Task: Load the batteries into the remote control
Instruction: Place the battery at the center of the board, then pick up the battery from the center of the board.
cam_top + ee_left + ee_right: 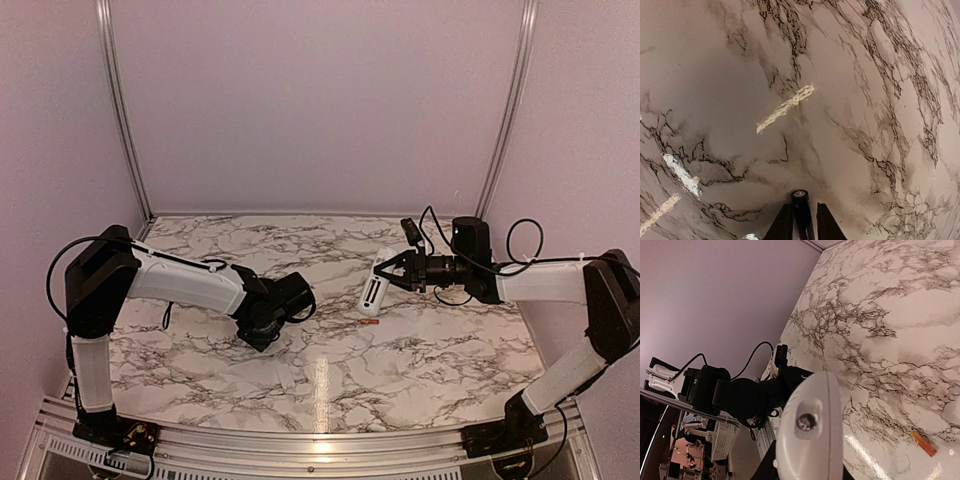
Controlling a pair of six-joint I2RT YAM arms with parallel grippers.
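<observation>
The right tool [389,276] clamps the white remote control [373,290], held tilted over the marbled desk [200,360]. The left tool [803,207] opens its fingers around the dark battery [801,201]. The orange battery [370,323] lies on the desk near the remote's lower end.

Marble-veined table [330,375], orange battery [370,323] flat on its right half

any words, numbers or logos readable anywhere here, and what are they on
None can be read in any view.
remote control: dark marks on its face in the top view, too small to read.
orange battery: lying on the table, too small and blurred for any print to show.
black battery: between the left gripper's opening fingers, seen nearly end-on, no label shows.
</observation>
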